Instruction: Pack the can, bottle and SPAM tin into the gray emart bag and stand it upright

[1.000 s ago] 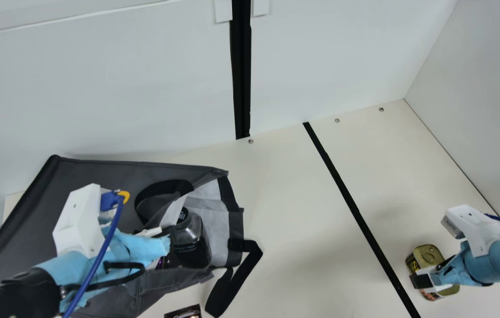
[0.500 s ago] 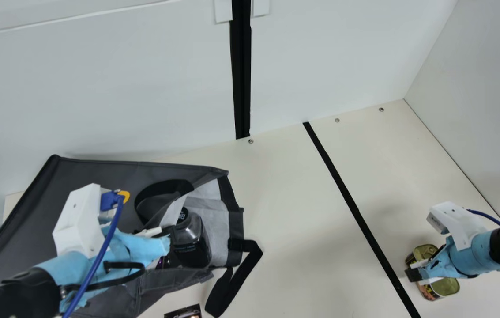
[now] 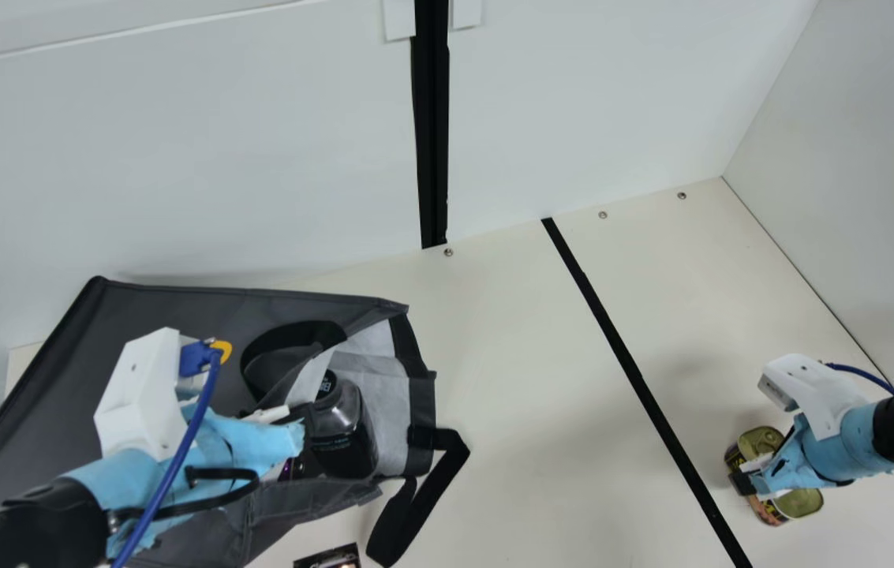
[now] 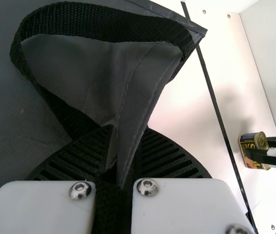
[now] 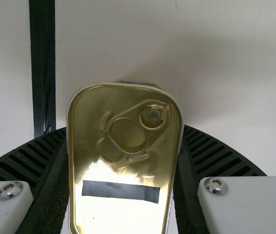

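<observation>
The bottle (image 3: 344, 446) is in the bag (image 3: 162, 308) your left fingers (image 4: 129, 134) pinch; the tin (image 3: 803, 502) held in your right fingers (image 5: 125, 130) and the standing-up remain.

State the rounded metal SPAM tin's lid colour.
Pull-ring lid: shiny gold, clearest in right wrist view.

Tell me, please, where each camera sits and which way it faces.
Main view: on the neck, looking down on the gray bag, bottle and SPAM tin; both arms show.
Left wrist view: on the left wrist, facing the black handle; the left gripper shows close, the right gripper farther off.
Right wrist view: on the right wrist, facing the tin's top between its own fingers.
Both wrist views share the tin and black strip.
</observation>
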